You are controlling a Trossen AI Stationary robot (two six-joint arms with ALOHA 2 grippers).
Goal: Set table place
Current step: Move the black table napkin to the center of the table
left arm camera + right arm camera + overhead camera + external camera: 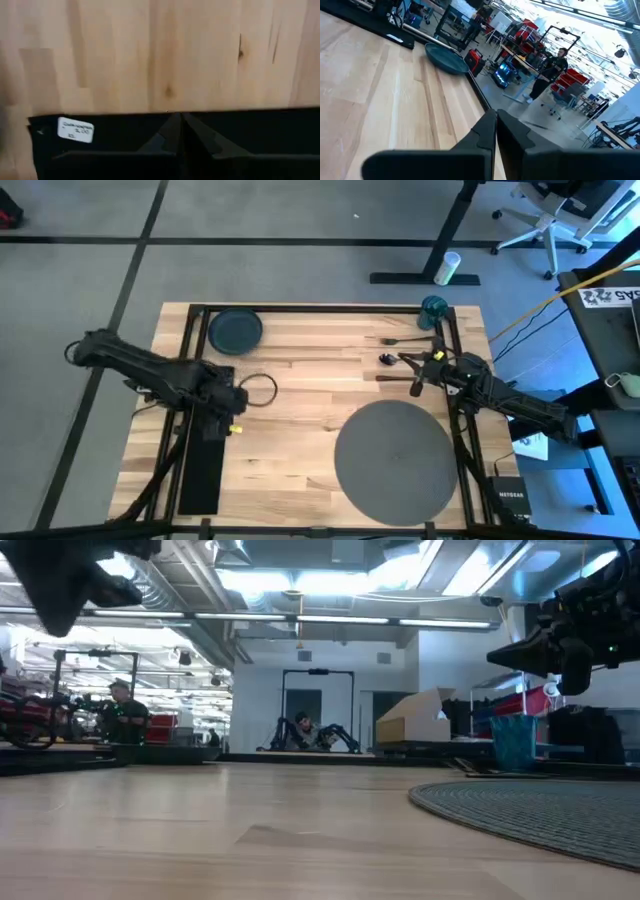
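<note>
The black napkin (202, 468) lies lengthwise along the table's left rail, a white label (75, 129) near one corner. My left gripper (233, 408) is shut at the napkin's far end. The round grey placemat (393, 458) lies flat at the near right. The dark plate (235, 330) rests at the far left and the teal cup (433, 308) stands at the far right. Cutlery (392, 352) lies near the cup. Above the cutlery my right gripper (416, 378) is shut with nothing in it, raised off the table (572, 635). My left gripper has its shut fingertips (172, 125) right above the napkin's long edge (125, 117), midway along what shows. It hovers above the cloth and holds nothing. The napkin lies flat on the table.
Black metal rails (190, 360) cross the wood top on the left, far and right sides. A loop of cable (260, 388) lies beside my left gripper. Bare wood (300, 450) stretches between the napkin and the placemat. People stand in the room beyond the table.
</note>
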